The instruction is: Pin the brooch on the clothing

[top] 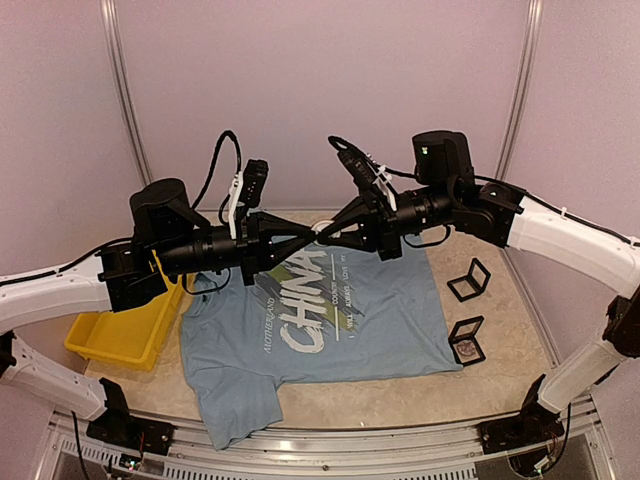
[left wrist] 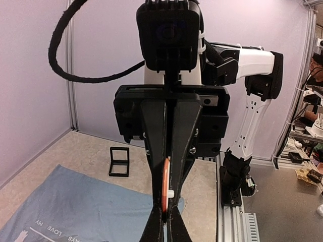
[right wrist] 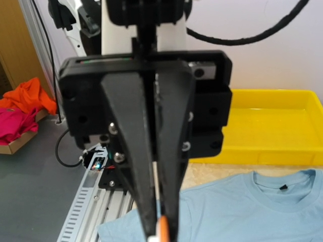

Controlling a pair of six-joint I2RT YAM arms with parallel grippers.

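Observation:
The light blue T-shirt [top: 320, 320] with white "CHINA" lettering lies flat on the table and also shows in the left wrist view [left wrist: 75, 206] and the right wrist view [right wrist: 252, 206]. My left gripper [top: 312, 238] and right gripper [top: 328, 234] meet tip to tip in the air above the far side of the shirt. A thin orange disc brooch [left wrist: 165, 184] with a white nub on one face stands edge-on between them. My left gripper [left wrist: 165, 222] pinches its lower edge. The right gripper's fingers [left wrist: 184, 146] are closed flat on its two faces. The brooch's edge also shows in the right wrist view [right wrist: 163, 231].
A yellow bin [top: 120, 335] stands left of the shirt. Two small black display frames [top: 468, 282] [top: 468, 340] sit on the table right of the shirt. An aluminium rail [top: 330, 462] runs along the near edge.

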